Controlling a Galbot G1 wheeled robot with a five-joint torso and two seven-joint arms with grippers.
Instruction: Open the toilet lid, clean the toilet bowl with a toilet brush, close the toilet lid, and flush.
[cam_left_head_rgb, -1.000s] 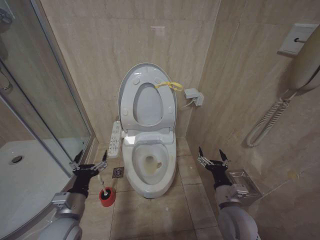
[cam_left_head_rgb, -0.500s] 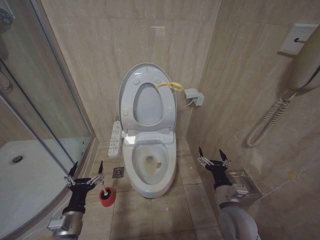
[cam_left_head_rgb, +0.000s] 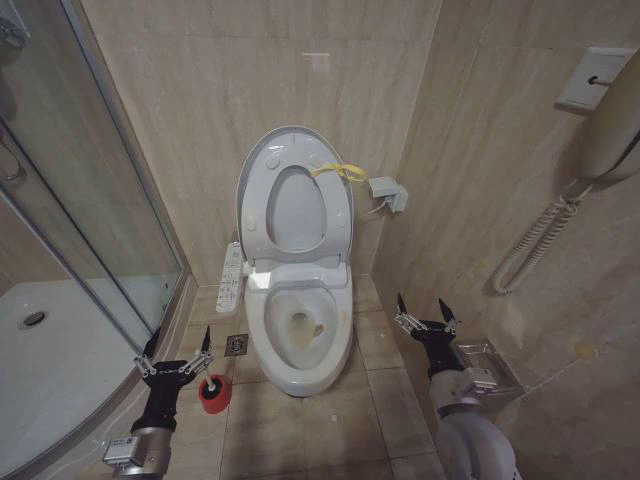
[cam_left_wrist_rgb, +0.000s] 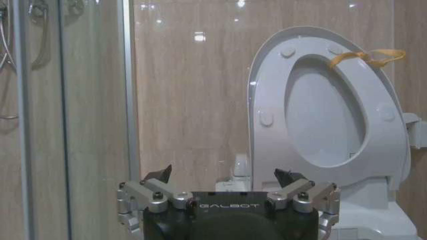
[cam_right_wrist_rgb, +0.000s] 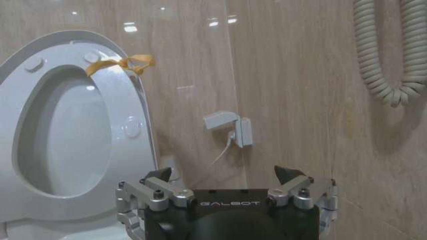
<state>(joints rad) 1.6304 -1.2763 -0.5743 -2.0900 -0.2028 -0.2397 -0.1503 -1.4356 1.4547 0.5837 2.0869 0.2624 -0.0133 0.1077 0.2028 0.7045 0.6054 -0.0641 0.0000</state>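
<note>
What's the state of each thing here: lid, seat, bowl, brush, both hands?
toilet lid: raised, leaning against the wall, yellow loop at its edge
seat: raised with the lid
toilet bowl: uncovered, yellowish stain inside
toilet brush: standing in its red holder on the floor, not held
left hand: open, empty, just beside the brush
right hand: open, empty, right of the bowl

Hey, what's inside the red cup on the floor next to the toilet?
The toilet brush stands in the red cup, its thin white handle sticking up. The bristle end is down inside the cup and can't be seen. The left hand is open just above it, not touching.
</note>
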